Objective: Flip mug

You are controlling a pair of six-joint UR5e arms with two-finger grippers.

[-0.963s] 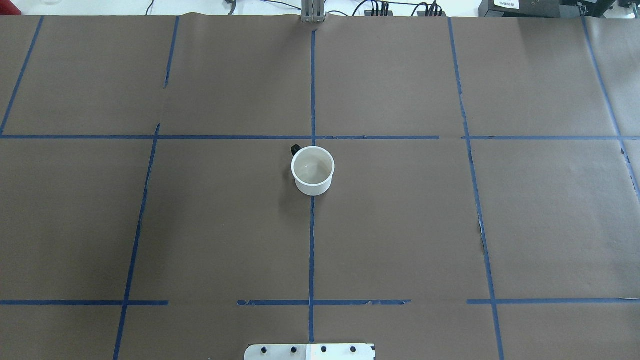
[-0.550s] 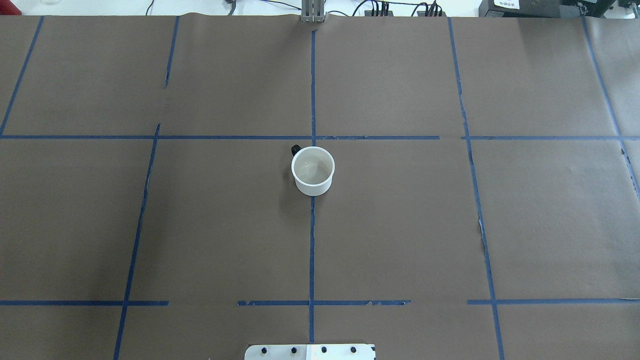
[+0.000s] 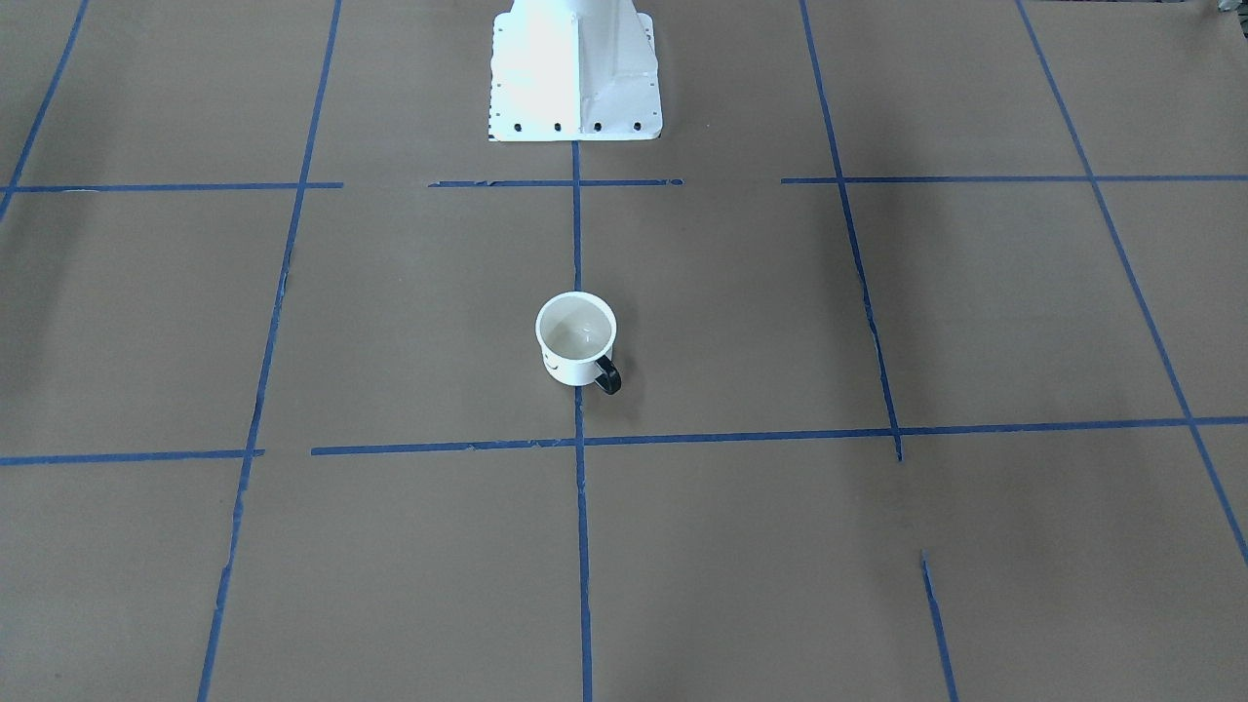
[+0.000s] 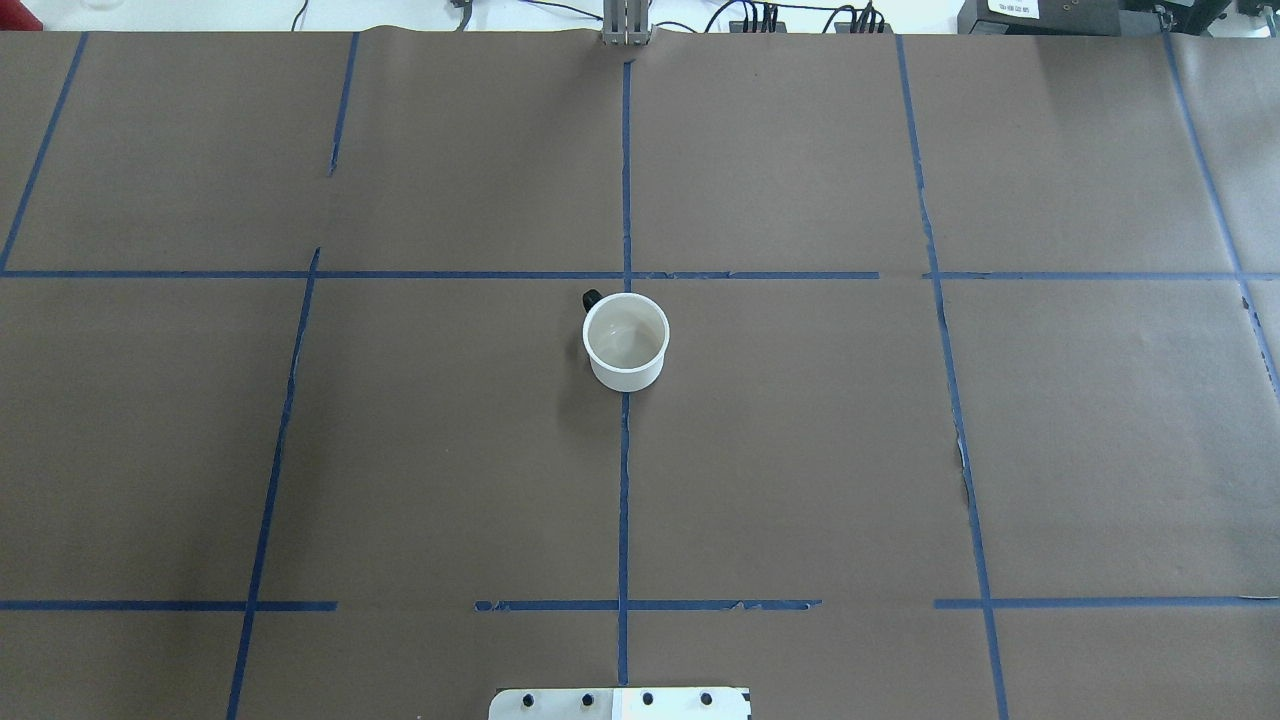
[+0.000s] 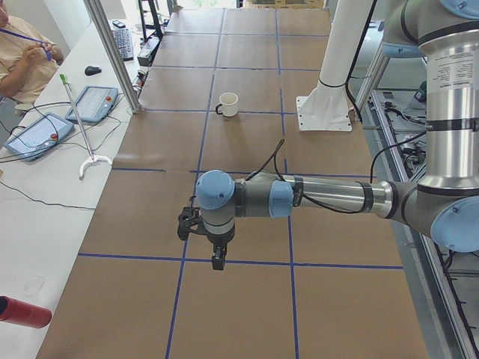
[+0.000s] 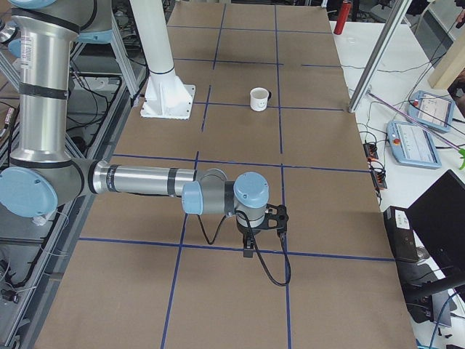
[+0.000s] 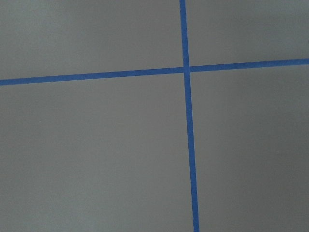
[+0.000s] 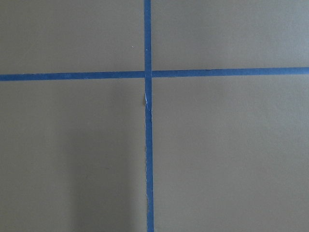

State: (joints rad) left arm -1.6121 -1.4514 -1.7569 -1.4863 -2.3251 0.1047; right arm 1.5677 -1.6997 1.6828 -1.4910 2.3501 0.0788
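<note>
The small white mug (image 4: 626,342) stands upright, mouth up, at the middle of the brown-paper table. Its black loop handle (image 4: 591,298) points away from me and to the left. It also shows in the front-facing view (image 3: 577,339), the left view (image 5: 228,104) and the right view (image 6: 259,99). My left gripper (image 5: 217,262) hangs high over the table far to the mug's left. My right gripper (image 6: 248,251) hangs far to its right. Both show only in the side views, so I cannot tell whether they are open or shut. The wrist views show only paper and tape.
Blue tape lines (image 4: 624,180) grid the table. My white base pedestal (image 3: 575,68) stands at the near edge. An aluminium post (image 5: 112,52) and a side bench with tablets (image 5: 91,103), a person and a red can (image 5: 22,312) lie beyond the far edge.
</note>
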